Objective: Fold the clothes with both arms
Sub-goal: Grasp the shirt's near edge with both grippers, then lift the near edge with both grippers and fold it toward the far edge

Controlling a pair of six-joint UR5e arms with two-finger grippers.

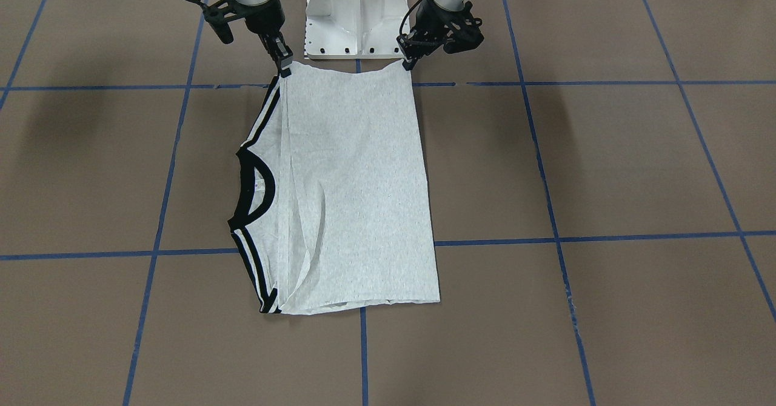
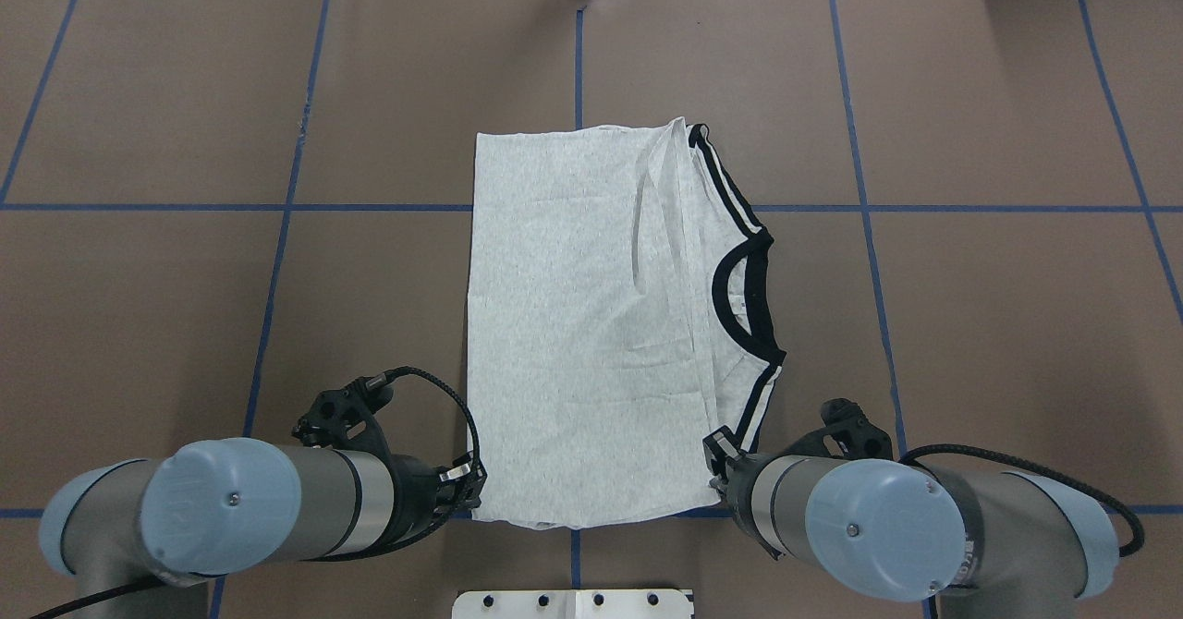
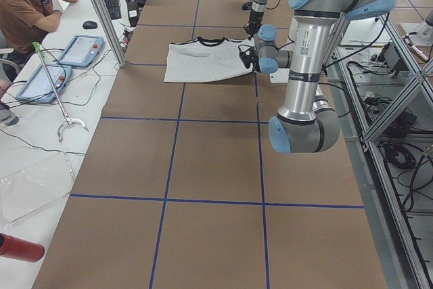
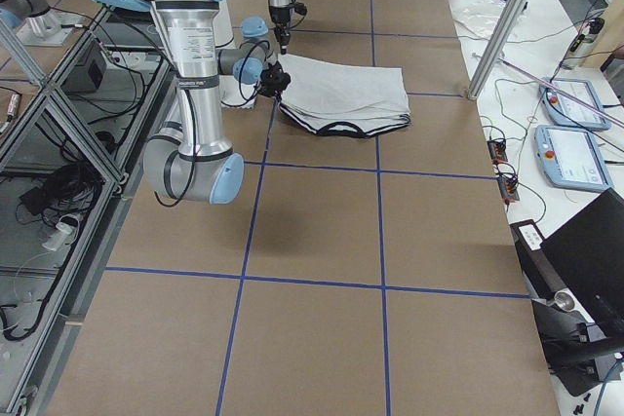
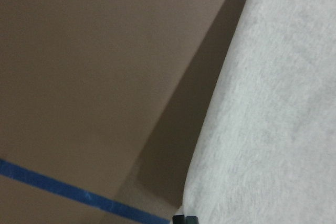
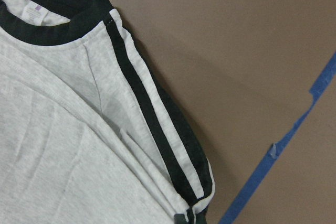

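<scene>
T-shirt (image 1: pixel 357 194) lies on table (image 1: pixel 606 163), left gripper (image 1: pixel 408 62) and right gripper (image 1: pixel 285 68) at corners.

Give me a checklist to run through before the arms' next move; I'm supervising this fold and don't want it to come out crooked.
1. Left pincer shut on the T-shirt's plain corner by the robot's base: ok.
2. Right pincer shut on the striped-shoulder corner by the base: ok.
3. Far edge lying flat on the table: ok.
4. Fabric smooth: not ok, long creases run beside the neckband.
5. All layers caught in each pincer: cannot tell.
</scene>
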